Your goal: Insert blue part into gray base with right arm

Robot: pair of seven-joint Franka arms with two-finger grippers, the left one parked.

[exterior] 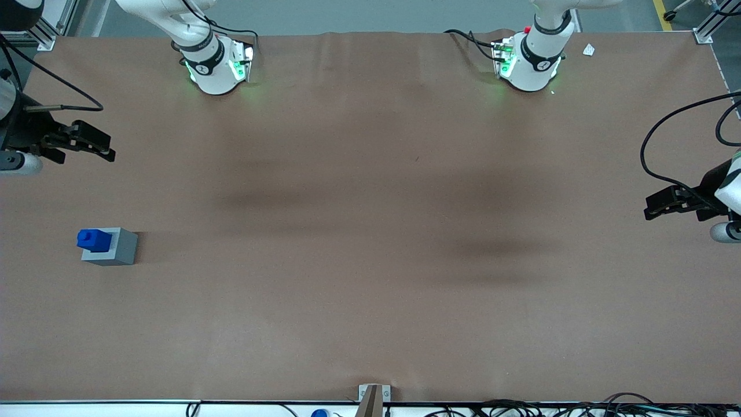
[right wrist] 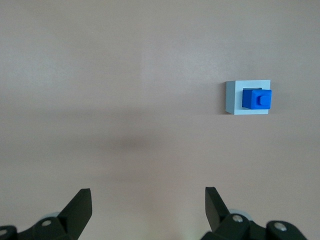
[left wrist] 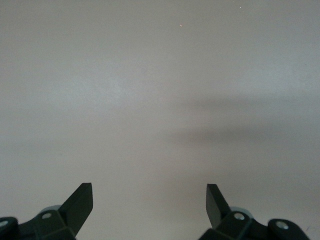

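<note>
The gray base (exterior: pixel 116 248) stands on the brown table toward the working arm's end. The blue part (exterior: pixel 94 240) sits in its top recess, with its upper portion and round stud sticking out. My right gripper (exterior: pixel 104 145) hangs above the table, farther from the front camera than the base and well apart from it. It is open and empty. In the right wrist view the base (right wrist: pixel 234 97) and the blue part (right wrist: pixel 257 98) show some way off from the gripper (right wrist: pixel 148 202), whose fingers (right wrist: pixel 80 205) are spread wide over bare table.
The two arm bases (exterior: pixel 217 66) (exterior: pixel 529 63) stand at the table's edge farthest from the front camera. A small white scrap (exterior: pixel 589 50) lies near the parked arm's base. A metal bracket (exterior: pixel 373 395) and cables (exterior: pixel 521 408) line the nearest edge.
</note>
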